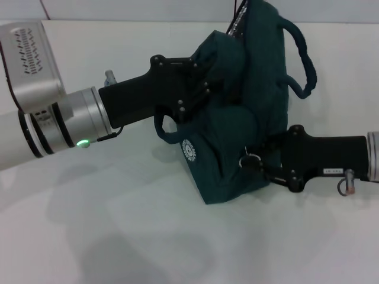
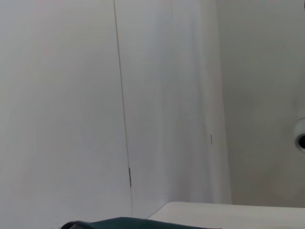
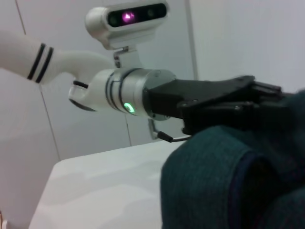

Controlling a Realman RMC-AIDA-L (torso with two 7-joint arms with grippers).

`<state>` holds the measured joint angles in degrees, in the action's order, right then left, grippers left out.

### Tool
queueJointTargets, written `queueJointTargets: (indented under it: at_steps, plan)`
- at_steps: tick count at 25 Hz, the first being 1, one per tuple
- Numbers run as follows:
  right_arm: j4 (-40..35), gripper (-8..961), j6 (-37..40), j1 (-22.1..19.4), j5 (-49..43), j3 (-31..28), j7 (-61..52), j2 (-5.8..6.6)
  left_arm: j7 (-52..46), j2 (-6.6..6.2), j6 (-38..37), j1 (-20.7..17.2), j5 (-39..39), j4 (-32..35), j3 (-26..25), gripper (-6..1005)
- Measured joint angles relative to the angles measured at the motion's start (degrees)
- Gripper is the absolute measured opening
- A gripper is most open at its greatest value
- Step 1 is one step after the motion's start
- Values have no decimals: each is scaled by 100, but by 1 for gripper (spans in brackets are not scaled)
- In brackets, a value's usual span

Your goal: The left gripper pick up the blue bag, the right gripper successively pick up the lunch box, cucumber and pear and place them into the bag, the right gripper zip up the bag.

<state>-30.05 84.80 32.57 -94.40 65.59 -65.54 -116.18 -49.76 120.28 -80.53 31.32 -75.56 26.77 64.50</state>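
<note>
The white table (image 1: 118, 225) filled most of the head view. On it, right of centre and toward the far side, stood the blue bag (image 1: 249, 112), bulging and leaning, its loop handle (image 1: 302, 59) curling out to the right and a round white logo (image 1: 189, 149) on its near-left face. From the left, the left gripper (image 1: 204, 83) reached in on its silver-and-white arm, green light lit, and its black claw was clamped on the fabric at the bag's upper left, holding it up. From the right, low and near, the right gripper (image 1: 256, 158) pressed against the bag's lower right side, its prongs beside a small silver ring pull (image 1: 250, 161); whether they had closed on the pull could not be told. The right wrist view showed the left gripper (image 3: 267, 102) biting the teal cloth.
</note>
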Motion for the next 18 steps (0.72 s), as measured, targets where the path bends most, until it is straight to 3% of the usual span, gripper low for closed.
queueJointTargets:
  at_steps: [4, 15, 18]
  plan:
    - [63, 263, -16, -50, 186, 252, 428, -1, 87, 4, -24, -41, 77, -48, 1, 231]
    - [105, 27, -24, -84, 182, 279, 510, 6, 430, -17, -415, -125, 599, -340, 1, 366]
    - [105, 5, -15, -83, 211, 279, 554, 3, 430, -20, -519, -164, 625, -379, -10, 492]
